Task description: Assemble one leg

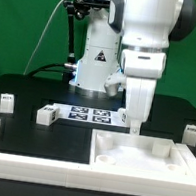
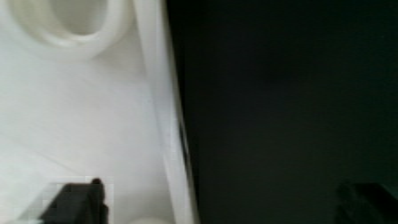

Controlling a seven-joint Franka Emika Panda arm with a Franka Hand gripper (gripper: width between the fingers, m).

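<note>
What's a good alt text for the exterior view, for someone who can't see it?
A white robot arm hangs its gripper at the back edge of a large white tray on a black table. Four small white blocks sit to either side, and the marker board lies behind.
</note>
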